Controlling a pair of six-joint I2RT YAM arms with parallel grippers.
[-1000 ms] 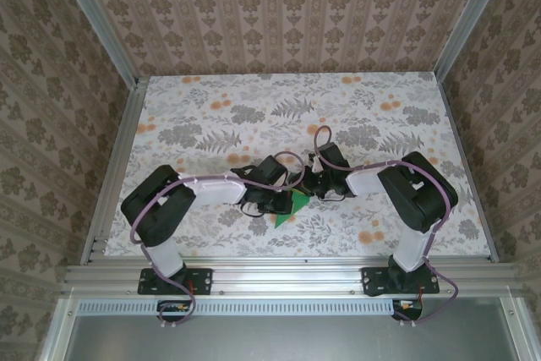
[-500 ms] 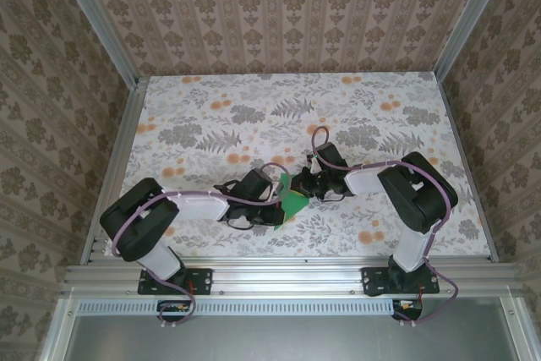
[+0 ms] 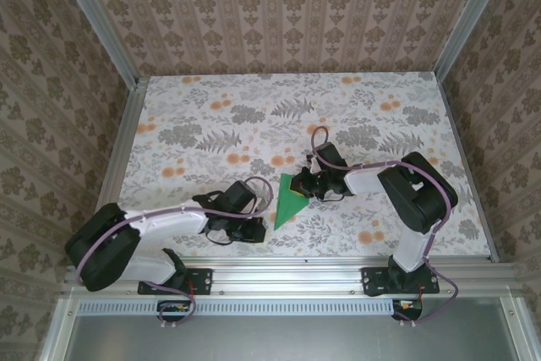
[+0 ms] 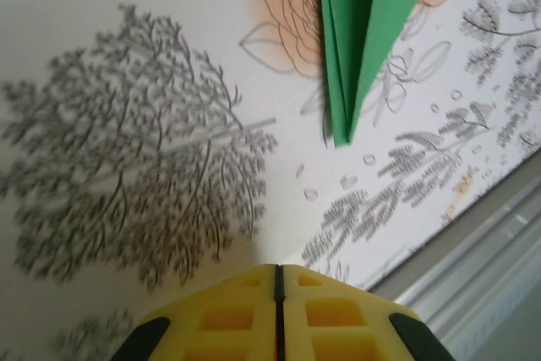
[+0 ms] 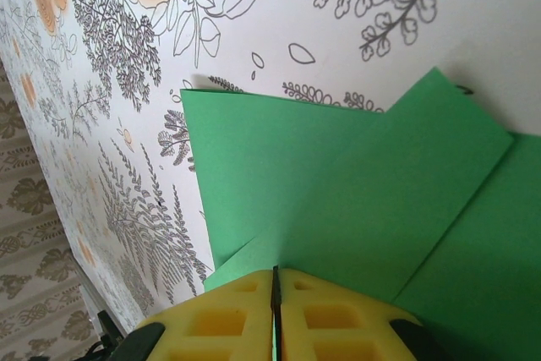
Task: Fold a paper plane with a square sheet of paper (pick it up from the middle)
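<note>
**Top view.** The folded green paper (image 3: 289, 202) is shown lying on the flower-printed table (image 3: 211, 116), in its near half, between the two arms. It is creased into a pointed shape, and the tip is directed toward the near edge and slightly left. The right gripper (image 3: 306, 188) is placed at the broad far end of the paper, either touching it or directly above it. The left gripper (image 3: 261, 214) is set just beside the paper's left edge, near the tip, and apart from it.

**Left wrist view.** The yellow pads of the left gripper (image 4: 275, 276) are seen pressed together along a thin dark seam, with nothing between them. The pointed end of the paper (image 4: 359, 31) is seen ahead of the pads, flat on the table, and several layers are visible along its edge. A metal rail (image 4: 499, 234) is seen at the lower right, along the table edge.

**Right wrist view.** The pads of the right gripper (image 5: 275, 275) are likewise brought together to a narrow seam. The paper (image 5: 355, 200) is spread directly beyond them, with overlapping folded flaps and diagonal creases visible. Its surface runs up to the fingertips. Whether a layer is nipped between the pads cannot be told.
</note>
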